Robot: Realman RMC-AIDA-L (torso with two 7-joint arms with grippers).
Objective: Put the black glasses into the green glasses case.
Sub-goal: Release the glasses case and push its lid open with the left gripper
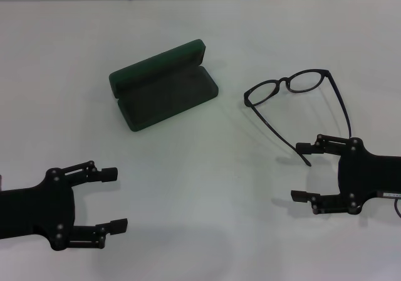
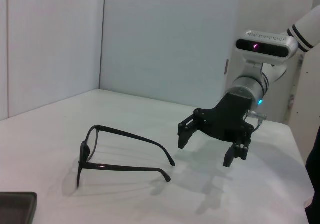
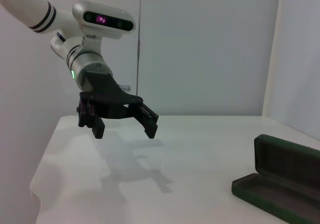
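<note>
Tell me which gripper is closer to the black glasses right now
The right. The right gripper, open, sits just beside the temple tips of the black glasses. The left gripper, also open, hangs far off across the table, past the green glasses case.

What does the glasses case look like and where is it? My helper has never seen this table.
On the white table, look left of centre, toward the far side, left of the black glasses. The case is a dark green rectangular box with rounded corners, lying open, dark inside; it is the only box there.
</note>
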